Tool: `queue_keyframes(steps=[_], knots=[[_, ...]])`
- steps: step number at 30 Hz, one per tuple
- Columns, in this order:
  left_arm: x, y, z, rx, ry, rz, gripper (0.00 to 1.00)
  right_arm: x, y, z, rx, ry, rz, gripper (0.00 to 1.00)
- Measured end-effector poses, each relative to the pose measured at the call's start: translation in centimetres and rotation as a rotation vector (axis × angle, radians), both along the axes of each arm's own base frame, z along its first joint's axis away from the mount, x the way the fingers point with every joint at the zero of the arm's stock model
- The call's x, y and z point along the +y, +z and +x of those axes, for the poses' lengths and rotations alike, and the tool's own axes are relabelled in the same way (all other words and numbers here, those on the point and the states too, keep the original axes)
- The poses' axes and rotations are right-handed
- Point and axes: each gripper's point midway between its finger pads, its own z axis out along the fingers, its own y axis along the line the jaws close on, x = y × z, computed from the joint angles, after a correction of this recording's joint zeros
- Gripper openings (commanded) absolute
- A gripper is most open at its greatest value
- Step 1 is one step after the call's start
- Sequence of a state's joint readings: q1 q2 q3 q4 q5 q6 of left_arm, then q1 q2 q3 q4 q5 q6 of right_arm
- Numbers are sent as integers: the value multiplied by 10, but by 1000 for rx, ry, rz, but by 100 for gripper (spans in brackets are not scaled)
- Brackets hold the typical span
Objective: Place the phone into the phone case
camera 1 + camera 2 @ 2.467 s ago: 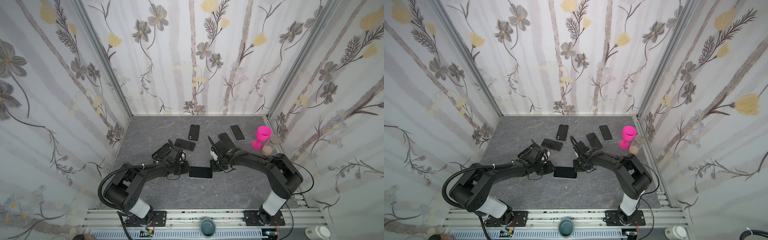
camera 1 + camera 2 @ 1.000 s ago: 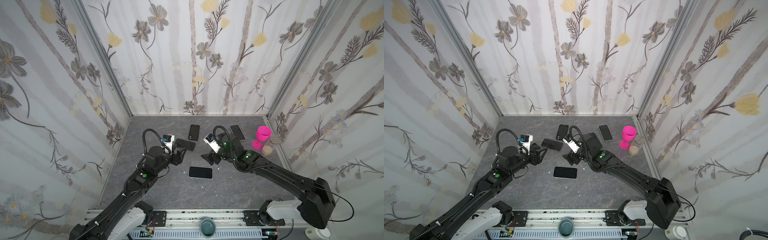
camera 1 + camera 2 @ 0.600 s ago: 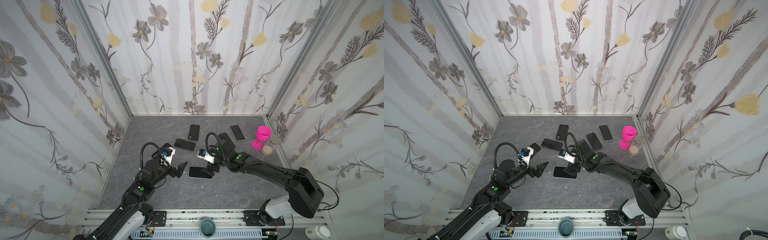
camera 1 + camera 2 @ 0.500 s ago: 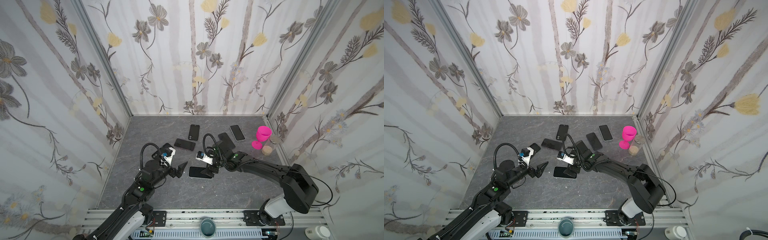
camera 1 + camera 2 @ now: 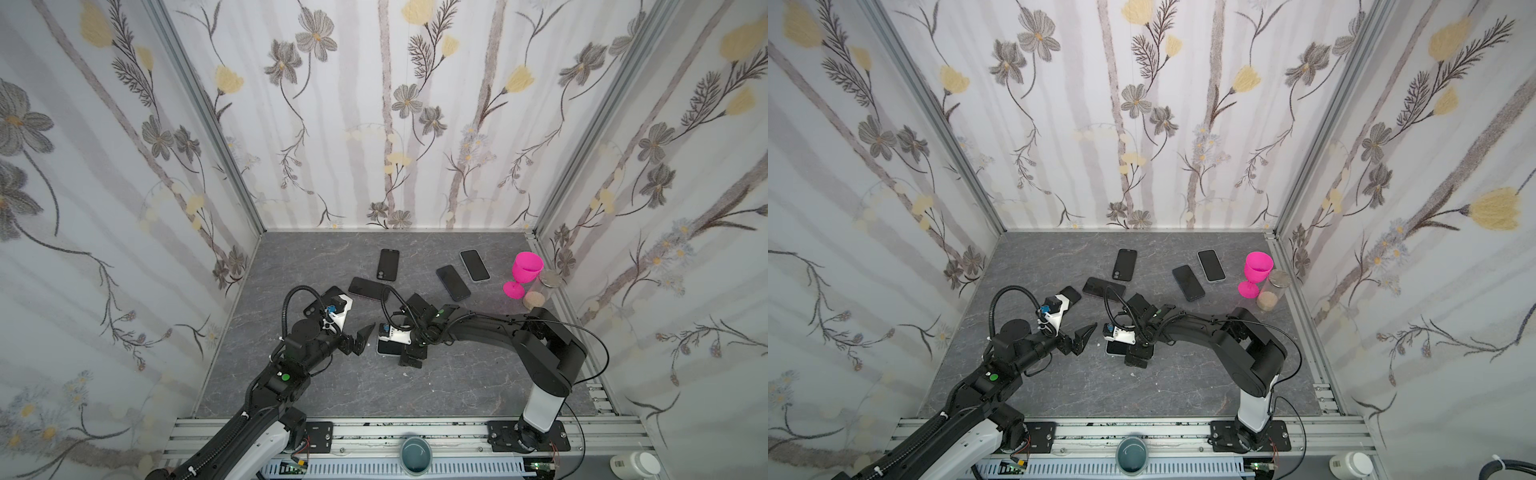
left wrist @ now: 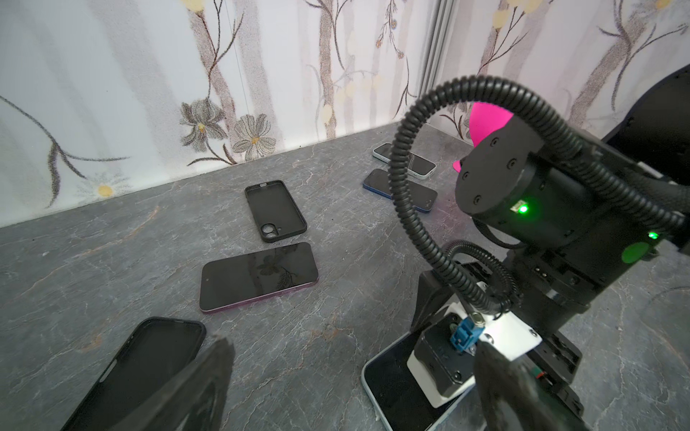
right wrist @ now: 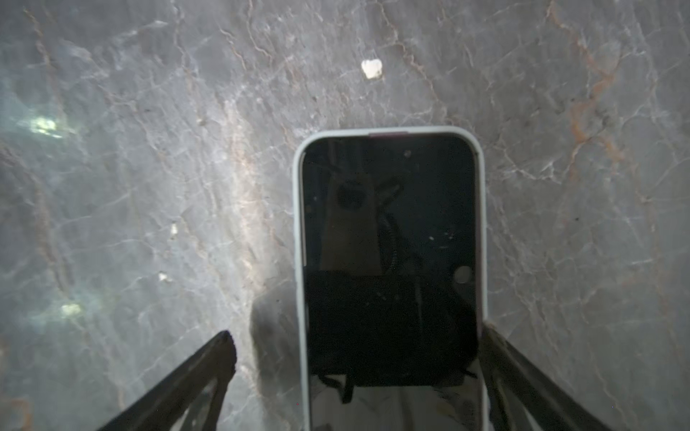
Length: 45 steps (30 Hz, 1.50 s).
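While the right arm (image 5: 486, 330) is folded low with its wrist turned downward, the right claw (image 7: 354, 332) is spread wide over the phone (image 7: 390, 242), which seems seated in the white phone case (image 7: 298, 224) on the tabletop (image 5: 457, 395). The left claw (image 5: 362, 338) is held released and empty just beside it.

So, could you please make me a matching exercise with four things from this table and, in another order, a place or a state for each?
Things:
1. pink goblet
2. black case
3. white-edged phone
4. purple-edged phone

Places and states:
A. empty, camera hole visible
B. between the fingers of the open right tool
C. upright beside a glass jar
D. screen up, next to the empty case

Pairs: 1-C, 2-A, 3-B, 4-D.
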<state>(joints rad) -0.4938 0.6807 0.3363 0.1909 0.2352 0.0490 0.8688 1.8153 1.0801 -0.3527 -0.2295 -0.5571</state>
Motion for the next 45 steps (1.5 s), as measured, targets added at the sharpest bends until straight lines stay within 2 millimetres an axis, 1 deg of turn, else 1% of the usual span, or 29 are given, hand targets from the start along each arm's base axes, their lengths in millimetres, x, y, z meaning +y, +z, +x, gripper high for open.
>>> queue_keyframes(steps=[6, 14, 20, 23, 28, 32, 37, 41, 45], knots=[[1, 0, 1, -1, 4, 3, 100, 1, -7, 4, -8, -2, -43, 95], [1, 0, 1, -3, 6, 4, 100, 1, -10, 8, -14, -9, -74, 84], [2, 1, 2, -11, 15, 4, 100, 0, -12, 12, -19, -25, -102, 73], [3, 1, 3, -11, 21, 6, 100, -2, -14, 13, -21, -34, -116, 61], [4, 1, 5, -18, 30, 11, 100, -3, -14, 14, -15, -44, -124, 53], [5, 1, 6, -19, 37, 14, 100, -3, -13, 14, -15, -47, -124, 50], [5, 0, 7, -22, 41, 21, 100, -4, -10, 18, -1, -79, -107, 50], [6, 1, 7, -27, 42, 22, 100, -11, -7, 31, -2, -140, -98, 50], [6, 1, 7, -27, 45, 23, 100, -26, -6, 45, 5, -215, -103, 51]])
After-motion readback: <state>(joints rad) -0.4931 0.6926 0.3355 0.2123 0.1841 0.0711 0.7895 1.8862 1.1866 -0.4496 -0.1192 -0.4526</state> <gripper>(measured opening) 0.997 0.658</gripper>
